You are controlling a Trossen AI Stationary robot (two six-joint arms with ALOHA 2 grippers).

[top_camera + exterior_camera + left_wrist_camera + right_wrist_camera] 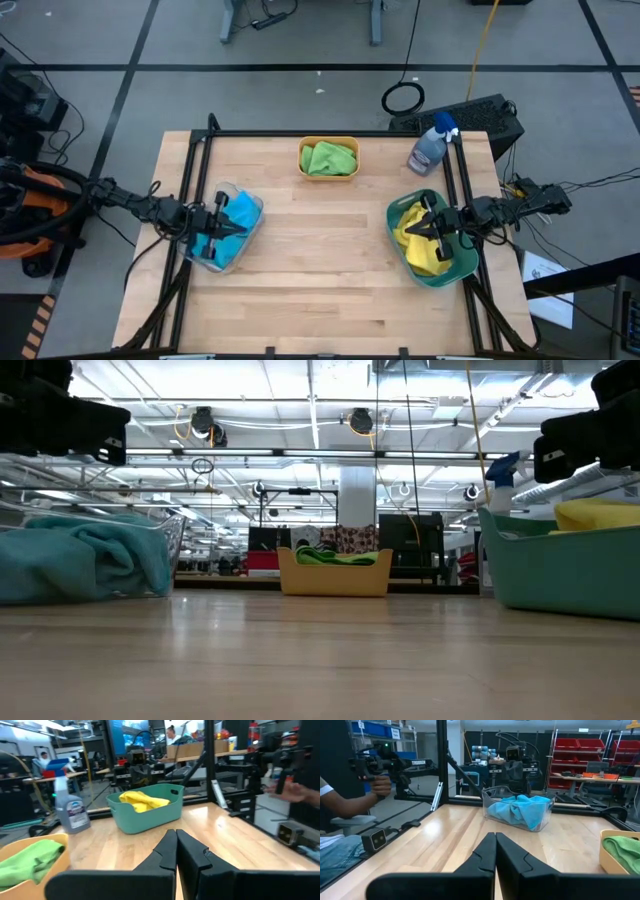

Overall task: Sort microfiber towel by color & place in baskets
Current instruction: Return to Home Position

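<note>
Starting on the left: the clear see-through plastic bin (491, 803) sits near the left edge of the light wooden table (320, 290). Its long axis runs roughly near-to-far, tilted a bit. Both sky blue microfiber cloths (241, 212) are bunched up inside it. The left gripper (238, 228) hangs right over that bin, pointing toward the table's middle, fingers pressed together and holding nothing.

Moving toward the centre, the orange-yellow rounded plastic bin (334, 581) is up by the far edge with its long side parallel to that edge. The bright green cloths (330, 158) are crumpled in it. There's a wide stretch of bare wood between the clear bin and the teal one, and the near half of the table is open too.

Right of the yellow bin, by the far right corner, a spray bottle with a blue head (430, 149) stands upright.

The big teal green bin (456, 274) sits close to the right edge, long axis near-to-far and slightly angled. The yellow cloths (421, 251) are heaped inside, poking above the rim in the low view. The right gripper (412, 231) hovers over it pointing inward, fingers also squeezed together, empty.
</note>
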